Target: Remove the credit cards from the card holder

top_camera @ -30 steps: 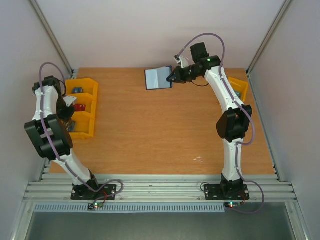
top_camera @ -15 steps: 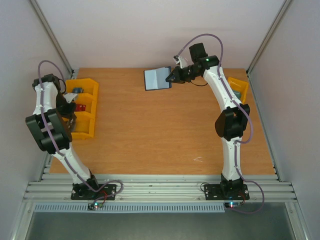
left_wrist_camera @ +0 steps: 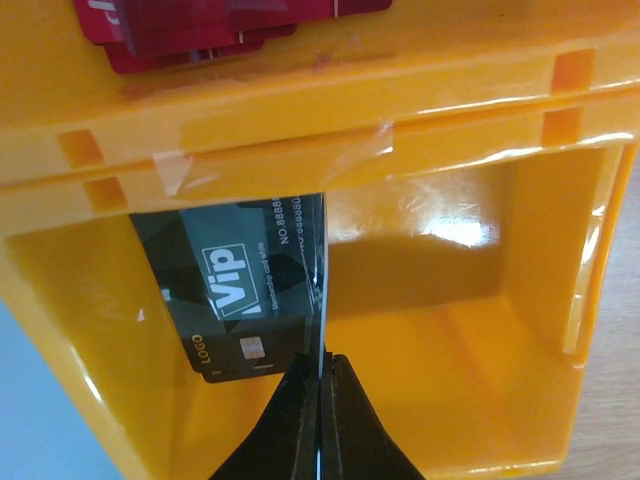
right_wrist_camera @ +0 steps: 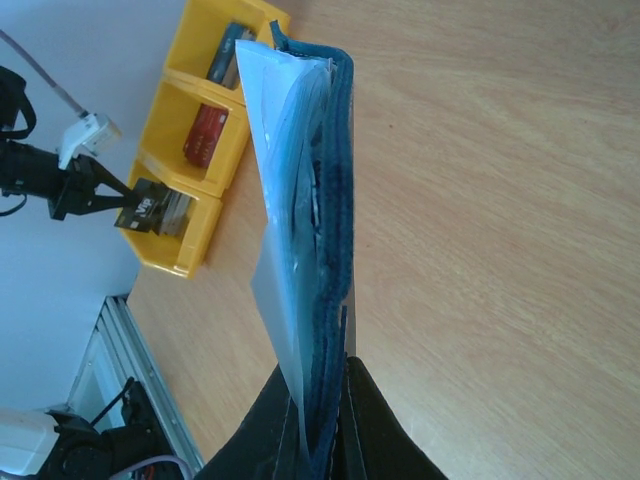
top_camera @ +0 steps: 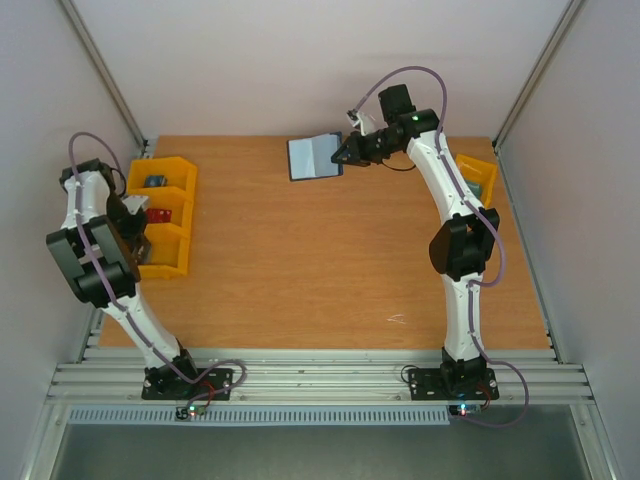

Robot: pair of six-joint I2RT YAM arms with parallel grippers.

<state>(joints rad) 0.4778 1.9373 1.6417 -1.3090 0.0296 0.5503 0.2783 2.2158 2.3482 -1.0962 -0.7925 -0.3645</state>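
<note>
My right gripper [right_wrist_camera: 325, 375] is shut on the edge of the card holder [right_wrist_camera: 330, 200], a navy wallet with a pale blue-grey inside. It holds the wallet above the far side of the table [top_camera: 315, 157]. My left gripper [left_wrist_camera: 322, 375] is shut on a thin dark card [left_wrist_camera: 322, 280], seen edge-on, above the nearest compartment of the yellow bin [left_wrist_camera: 450, 340]. A black card marked "Vip" [left_wrist_camera: 230, 290] shows just left of that edge; I cannot tell whether it is the held card's face. In the top view the left gripper [top_camera: 143, 245] hangs over the bin's near end.
The yellow bin [top_camera: 188, 215] with three compartments stands at the table's left edge. Red cards [left_wrist_camera: 200, 30] lie in its middle compartment. A second yellow bin [top_camera: 482, 178] stands at the right edge behind the right arm. Walls close in both sides.
The left arm has shifted a little to the left over the bin, still holding its card. The right arm and the card holder have stayed put.
</note>
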